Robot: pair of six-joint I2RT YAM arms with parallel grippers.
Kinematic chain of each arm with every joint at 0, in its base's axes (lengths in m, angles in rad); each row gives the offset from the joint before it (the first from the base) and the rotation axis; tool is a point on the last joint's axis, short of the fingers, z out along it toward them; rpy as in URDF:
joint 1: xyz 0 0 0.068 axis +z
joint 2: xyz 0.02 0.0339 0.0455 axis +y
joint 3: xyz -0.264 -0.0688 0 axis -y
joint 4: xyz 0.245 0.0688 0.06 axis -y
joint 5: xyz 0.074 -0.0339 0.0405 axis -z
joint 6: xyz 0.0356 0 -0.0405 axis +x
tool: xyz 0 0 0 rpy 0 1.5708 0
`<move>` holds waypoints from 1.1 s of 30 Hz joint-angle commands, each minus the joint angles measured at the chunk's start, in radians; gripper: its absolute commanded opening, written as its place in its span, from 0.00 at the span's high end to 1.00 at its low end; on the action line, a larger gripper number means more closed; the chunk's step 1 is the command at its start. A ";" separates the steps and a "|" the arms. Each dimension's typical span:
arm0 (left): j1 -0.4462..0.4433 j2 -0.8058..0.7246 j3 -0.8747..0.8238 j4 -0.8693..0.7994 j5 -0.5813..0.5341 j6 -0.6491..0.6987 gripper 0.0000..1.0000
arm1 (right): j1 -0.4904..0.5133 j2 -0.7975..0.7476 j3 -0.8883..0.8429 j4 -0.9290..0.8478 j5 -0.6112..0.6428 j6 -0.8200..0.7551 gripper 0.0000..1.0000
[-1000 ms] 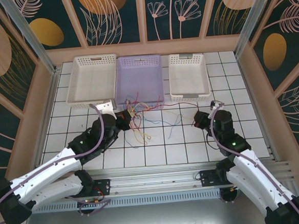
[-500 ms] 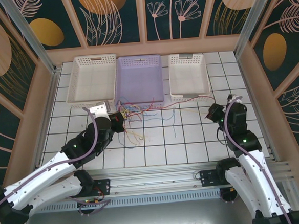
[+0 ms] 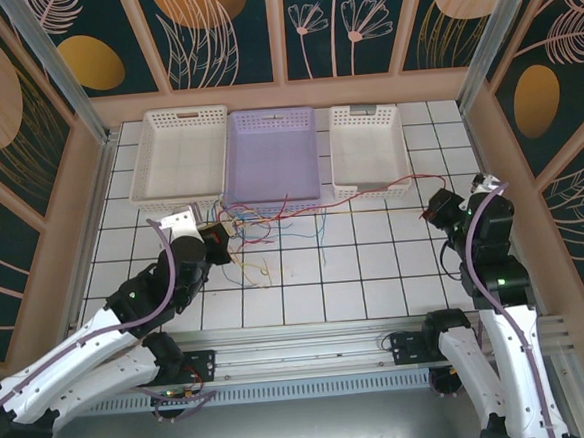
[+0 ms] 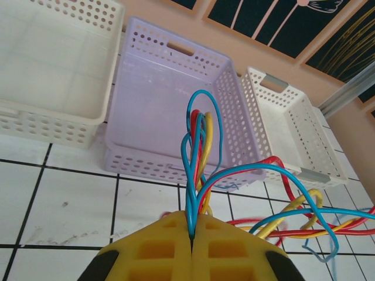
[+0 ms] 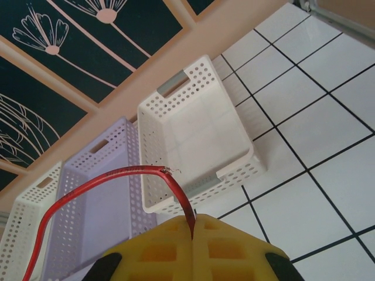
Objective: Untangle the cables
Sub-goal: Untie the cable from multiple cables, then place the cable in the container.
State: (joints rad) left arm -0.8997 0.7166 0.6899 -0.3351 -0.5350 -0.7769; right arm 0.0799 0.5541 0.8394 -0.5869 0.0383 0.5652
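The cables (image 3: 264, 221) are a loose tangle of red, blue and yellow wires on the tiles just in front of the lilac basket. My left gripper (image 3: 216, 237) is shut on a bunch of them at the tangle's left end. In the left wrist view blue, red and yellow strands (image 4: 197, 140) rise from between the closed yellow fingers (image 4: 167, 246). One red cable (image 3: 376, 194) runs out to the right, over the tiles, to my right gripper (image 3: 438, 208). That gripper is shut on its end, which bends sharply above the fingers (image 5: 176, 193).
Three baskets stand in a row at the back: a white one (image 3: 182, 113), a lilac one (image 3: 270, 113) and a smaller white one (image 3: 365, 111). The wooden side walls are close to each arm.
My right gripper has moved right and away, drawing the red cable out of the tangle. My left gripper has shifted left with its bunch, spreading the tangle.
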 commanded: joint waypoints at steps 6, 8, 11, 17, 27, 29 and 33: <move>0.003 -0.033 -0.029 -0.082 -0.088 0.024 1.00 | -0.011 -0.001 0.143 -0.125 0.150 -0.037 1.00; 0.004 -0.038 -0.033 -0.095 -0.101 0.022 1.00 | -0.011 0.001 0.168 -0.141 0.158 -0.043 1.00; 0.003 -0.046 -0.038 -0.112 -0.120 0.025 1.00 | -0.012 0.005 0.195 -0.159 0.162 -0.050 1.00; 0.003 -0.052 -0.038 -0.159 -0.179 0.009 1.00 | -0.011 0.002 0.213 -0.185 0.192 -0.056 1.00; 0.003 -0.051 -0.058 -0.093 -0.162 -0.012 1.00 | -0.012 0.032 0.086 -0.076 -0.127 -0.058 1.00; 0.003 -0.036 -0.056 -0.068 -0.150 -0.012 1.00 | -0.011 0.029 0.056 -0.035 -0.181 -0.047 1.00; 0.003 0.003 -0.046 -0.024 -0.121 0.000 1.00 | -0.011 0.028 0.089 0.010 -0.215 -0.046 1.00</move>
State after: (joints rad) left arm -0.8989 0.7036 0.6411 -0.4248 -0.6754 -0.7784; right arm 0.0753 0.5930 0.9005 -0.6704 -0.0990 0.5224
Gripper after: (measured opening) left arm 0.060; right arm 0.043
